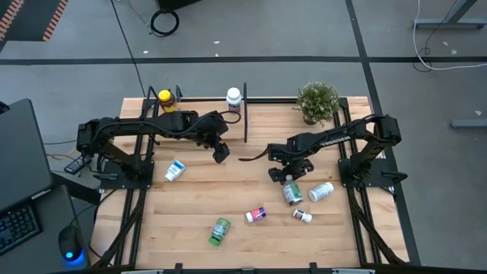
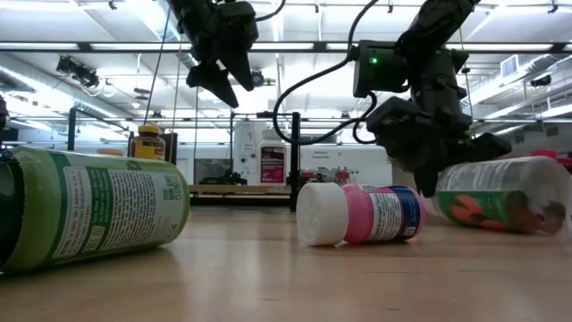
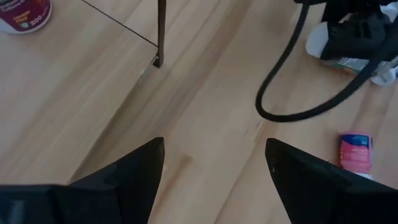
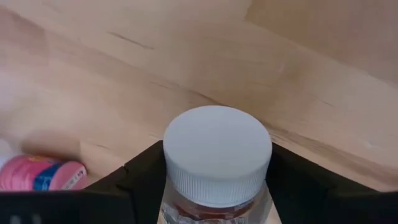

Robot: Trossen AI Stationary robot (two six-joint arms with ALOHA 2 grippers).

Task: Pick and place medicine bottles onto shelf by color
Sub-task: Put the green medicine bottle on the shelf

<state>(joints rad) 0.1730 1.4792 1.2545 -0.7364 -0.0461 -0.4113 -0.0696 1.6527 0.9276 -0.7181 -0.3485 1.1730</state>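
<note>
Seen from above, pale plank tabletop [image 1: 198, 213] carries the shelf [image 1: 205, 103] at its far edge, bottles scattered nearer. Only the right wrist view shows the right gripper [image 4: 217, 168] clamped around a white-capped bottle [image 4: 216, 152]; the left wrist view shows the left gripper [image 3: 214, 177] spread, empty.

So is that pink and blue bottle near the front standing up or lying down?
Lying down. The pink and blue bottle rests on its side on the table, white cap pointing sideways.

two pill bottles [image 1: 164, 98] [image 1: 233, 97] stand on the low shelf board [image 1: 199, 111] at the table's far edge; six more [image 1: 220, 230] lie scattered nearer the front, potted plant [image 1: 317, 102] far right.
</note>
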